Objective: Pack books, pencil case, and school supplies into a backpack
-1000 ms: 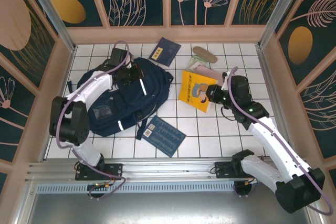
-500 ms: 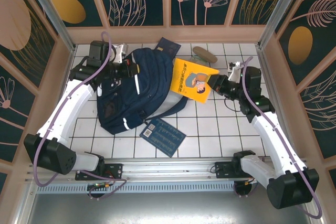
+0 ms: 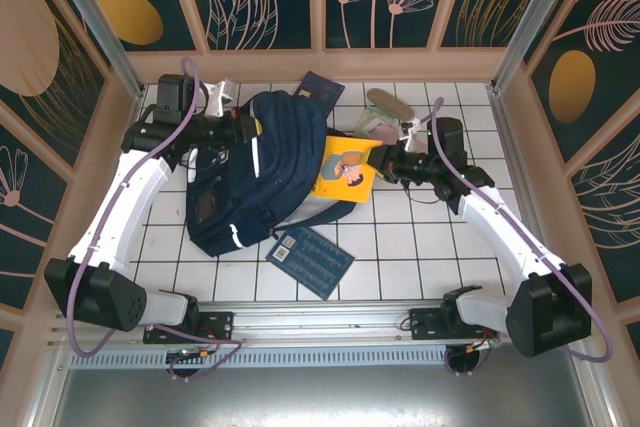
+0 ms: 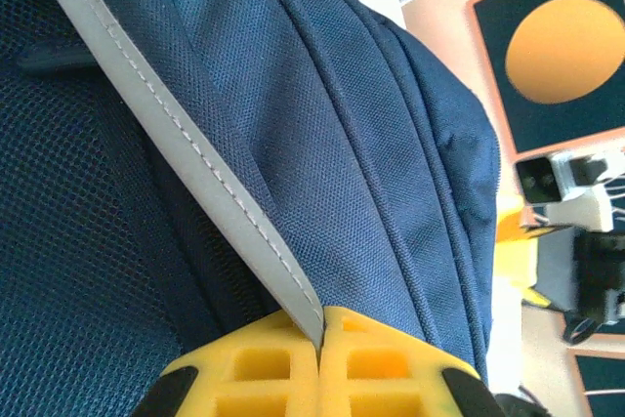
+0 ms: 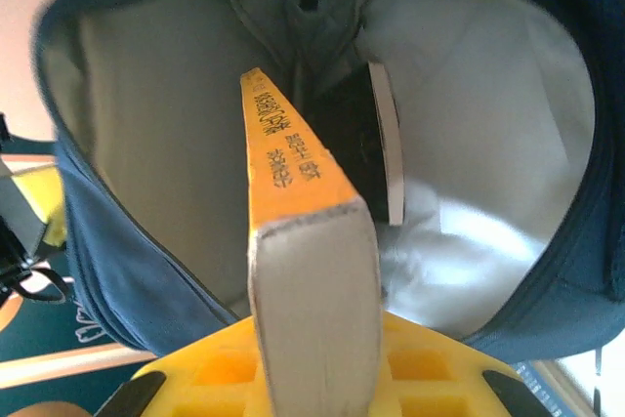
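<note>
White tiled table [image 3: 420, 247], patterned walls. From above: one backpack [image 3: 235, 197] and three books: yellow book [image 3: 345, 172], blue book [image 3: 312, 259], navy booklet [image 3: 320, 89]. Both arms bend inward toward the bag.

Left wrist: left gripper [image 4: 320, 349], fingers pinched together on the backpack's grey stripe [image 4: 195, 153].

Right wrist: right gripper [image 5: 312, 358] clamped on the yellow book, which reaches edge-first into the open backpack beside one black book [image 5: 356, 134].

Lost left edge of yellow book [image 3: 350, 169] inside backpack [image 3: 250, 187] mouth from above. Saw only part of navy booklet [image 3: 322, 85] past backpack top. Couldn't make out pale items [image 3: 375, 128] behind right pincer [image 3: 384, 162]. Couldn't read spine print in right wrist view. Found black book [image 5: 356, 139] half covered there. Got left pincer [image 4: 320, 354] cropped at bottom edge.
</note>
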Tool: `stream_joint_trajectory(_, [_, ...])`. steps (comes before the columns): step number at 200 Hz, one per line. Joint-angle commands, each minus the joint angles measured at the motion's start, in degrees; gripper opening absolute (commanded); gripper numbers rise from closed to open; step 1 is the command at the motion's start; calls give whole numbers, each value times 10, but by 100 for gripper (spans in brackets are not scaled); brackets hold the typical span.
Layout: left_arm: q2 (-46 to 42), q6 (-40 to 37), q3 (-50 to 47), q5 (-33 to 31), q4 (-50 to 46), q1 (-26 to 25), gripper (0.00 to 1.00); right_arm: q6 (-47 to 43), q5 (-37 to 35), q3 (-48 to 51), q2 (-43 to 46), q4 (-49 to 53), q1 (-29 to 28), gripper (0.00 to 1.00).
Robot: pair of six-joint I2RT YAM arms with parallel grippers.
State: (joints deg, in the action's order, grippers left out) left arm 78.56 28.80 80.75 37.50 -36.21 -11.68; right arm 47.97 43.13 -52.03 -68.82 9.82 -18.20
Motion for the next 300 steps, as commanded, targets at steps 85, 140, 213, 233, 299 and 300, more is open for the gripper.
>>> stream_joint_trajectory(85, [-37,45,-19,116,161,12,0,50,-62,-195,-277,-137,-160,0])
stream_joint_trajectory(140, [-25,53,-28,114,177,15,0,84,-97,-345,-476,-135,-228,4])
stream_joint_trajectory(213, [-36,90,-64,109,217,57,0,4,-170,-325,-437,-141,-232,81])
stream_joint_trajectory(233, [-37,97,-76,103,224,65,0,-29,-175,-299,-388,-126,-221,93])
stream_joint_trajectory(299, [-46,108,-103,6,193,115,0,-96,-351,-197,-225,-12,-210,94])
stream_joint_trajectory(300, [-46,108,-103,4,193,116,0,-97,-353,-194,-220,-11,-209,94])
